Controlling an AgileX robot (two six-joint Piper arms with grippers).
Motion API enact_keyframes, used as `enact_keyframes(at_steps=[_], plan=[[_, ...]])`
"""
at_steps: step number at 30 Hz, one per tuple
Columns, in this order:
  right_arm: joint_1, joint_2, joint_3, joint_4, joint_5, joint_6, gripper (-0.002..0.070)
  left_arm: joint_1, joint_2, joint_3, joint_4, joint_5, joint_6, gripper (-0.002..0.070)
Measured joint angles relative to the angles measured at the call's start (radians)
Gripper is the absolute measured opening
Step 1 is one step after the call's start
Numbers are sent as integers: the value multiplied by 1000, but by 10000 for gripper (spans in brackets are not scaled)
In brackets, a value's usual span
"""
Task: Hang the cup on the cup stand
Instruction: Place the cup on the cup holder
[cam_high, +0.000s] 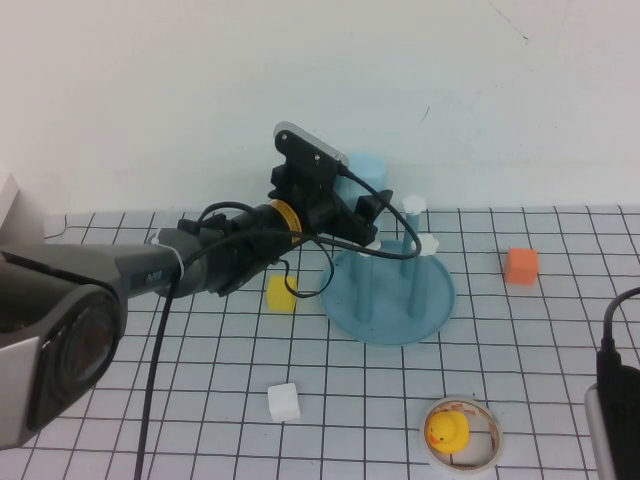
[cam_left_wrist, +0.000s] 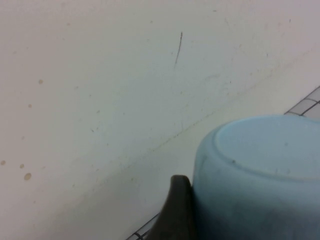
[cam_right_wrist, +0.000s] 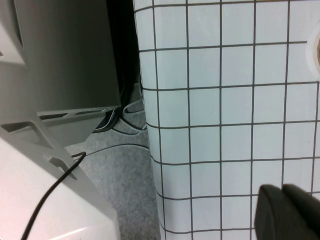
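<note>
Cup (cam_high: 366, 170): clamped upside down in left gripper (cam_high: 355, 205), raised above cup stand (cam_high: 392, 297).
Remaining: lowering onto peg.
Right gripper (cam_right_wrist: 290, 212): parked, fingers together.

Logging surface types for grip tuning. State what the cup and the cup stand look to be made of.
The cup, held upside down in the left end effector above the stand: apparently matte pale-blue plastic, given its opaque, softly rounded moulded base.

The cup stand: likely smooth blue plastic, uniform in colour, with white caps on its pegs.

The right end effector sits at the table's edge.
</note>
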Motion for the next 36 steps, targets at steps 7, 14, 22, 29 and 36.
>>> enact_keyframes(at_steps=[7, 14, 22, 29, 36], plan=[[0, 0, 0, 2, 0, -9, -1, -12, -8, 0, 5, 62, 39, 599], [0, 0, 0, 16, 0, -16, -1, -42, -8, 0, -117, 117, 118, 599], [0, 0, 0, 48, 0, -16, -1, -44, -8, 0, -210, 117, 135, 599], [0, 0, 0, 55, 0, -8, -1, -44, -8, 0, -237, 34, 120, 599], [0, 0, 0, 55, 0, 1, -1, -44, -8, 0, -242, -5, 120, 591]])
